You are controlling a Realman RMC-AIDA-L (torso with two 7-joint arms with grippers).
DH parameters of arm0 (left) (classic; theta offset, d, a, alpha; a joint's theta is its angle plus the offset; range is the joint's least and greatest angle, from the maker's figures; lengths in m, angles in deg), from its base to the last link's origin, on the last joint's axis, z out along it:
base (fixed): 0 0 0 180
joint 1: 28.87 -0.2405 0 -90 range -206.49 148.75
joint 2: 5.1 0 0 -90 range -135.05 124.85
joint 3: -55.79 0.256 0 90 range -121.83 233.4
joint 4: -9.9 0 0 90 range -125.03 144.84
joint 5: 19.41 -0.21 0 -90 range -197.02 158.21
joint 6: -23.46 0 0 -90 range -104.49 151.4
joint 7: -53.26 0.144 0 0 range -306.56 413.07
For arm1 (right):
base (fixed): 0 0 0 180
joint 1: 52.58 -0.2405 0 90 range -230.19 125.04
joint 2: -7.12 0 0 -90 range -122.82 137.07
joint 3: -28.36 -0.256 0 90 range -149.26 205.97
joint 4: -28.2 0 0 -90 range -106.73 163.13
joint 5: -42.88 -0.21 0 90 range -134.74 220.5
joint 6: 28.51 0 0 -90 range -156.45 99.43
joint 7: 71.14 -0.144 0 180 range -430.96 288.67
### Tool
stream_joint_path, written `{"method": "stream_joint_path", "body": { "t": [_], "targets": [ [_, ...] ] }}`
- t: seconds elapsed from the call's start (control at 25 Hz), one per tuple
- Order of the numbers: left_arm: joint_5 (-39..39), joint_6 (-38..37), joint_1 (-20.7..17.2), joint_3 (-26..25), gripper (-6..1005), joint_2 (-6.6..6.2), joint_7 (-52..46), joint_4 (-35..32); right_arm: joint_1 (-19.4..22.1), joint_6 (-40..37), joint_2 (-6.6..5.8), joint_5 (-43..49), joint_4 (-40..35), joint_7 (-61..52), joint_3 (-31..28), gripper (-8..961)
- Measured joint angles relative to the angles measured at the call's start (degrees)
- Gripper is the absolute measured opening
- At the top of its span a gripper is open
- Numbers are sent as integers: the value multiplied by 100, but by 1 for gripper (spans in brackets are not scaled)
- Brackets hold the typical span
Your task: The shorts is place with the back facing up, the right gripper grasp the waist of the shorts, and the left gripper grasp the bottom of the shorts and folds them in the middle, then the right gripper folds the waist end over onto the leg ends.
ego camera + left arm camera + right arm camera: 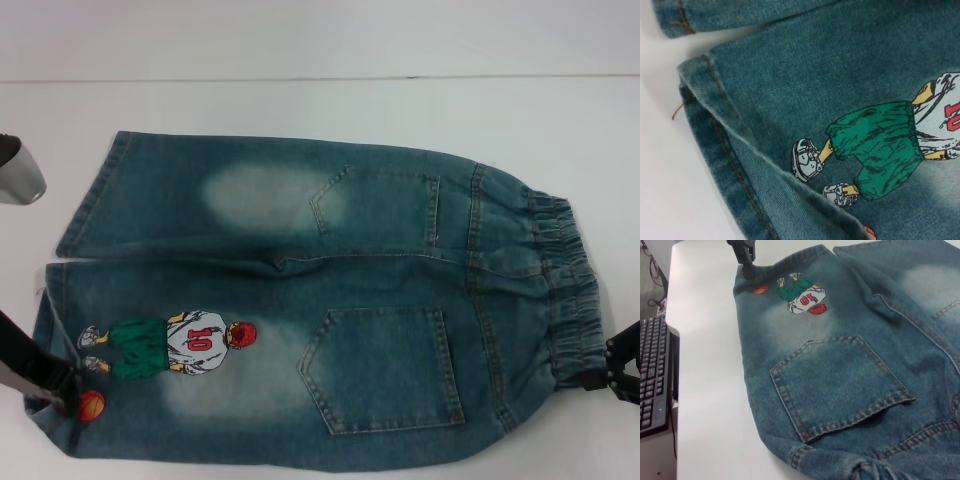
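The shorts (300, 300) lie flat on the white table, back pockets up. The ruffled waist (565, 290) is at the right and the hemmed leg ends (62, 290) at the left. The near leg carries the cartoon player patch (190, 345), also seen close up as the patch (880, 150) in the left wrist view. My left gripper (62, 395) is at the near corner of the bottom of the shorts, and the left gripper (747, 267) touches that hem in the right wrist view. My right gripper (605, 365) is closed on the waist's near corner.
The table (300, 100) reaches well beyond the shorts at the back. A black keyboard (652, 375) sits past the table's edge in the right wrist view. A grey robot part (18, 172) shows at the far left.
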Motion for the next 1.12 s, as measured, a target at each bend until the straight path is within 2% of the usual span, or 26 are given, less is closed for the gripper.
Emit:
{"method": "stream_joint_path", "body": {
  "t": [0.16, 0.28, 0.4, 0.48, 0.56, 0.72, 0.96, 1.12],
  "targets": [
    [3, 44, -2, -18, 20, 25, 33, -22, 0, -9, 10, 1, 0, 29, -50, 71],
    [71, 83, -1, -151, 21, 81, 173, -163, 4, -95, -11, -52, 0, 57, -191, 74],
    [213, 82, 27, -582, 21, 172, 474, -445, 18, -331, -124, -265, -43, 69, -429, 77],
    [331, 103, 53, -852, 21, 194, 630, -571, 25, -518, -209, -474, -74, 23, -565, 79],
    [540, 181, 61, -1109, 21, 196, 788, -672, 25, -604, -242, -650, -110, -80, -655, 81],
    [961, 430, 33, -1402, 21, 183, 1089, -712, 27, -542, -200, -995, -293, -390, -732, 85],
    [1229, 961, 9, -1453, 21, 206, 1395, -652, -50, -107, -115, -1495, -439, -836, -749, 92],
    [1348, 1424, -17, -1456, 21, 248, 1501, -617, -108, 137, -111, -1840, -431, -940, -772, 96]
  ]
}}
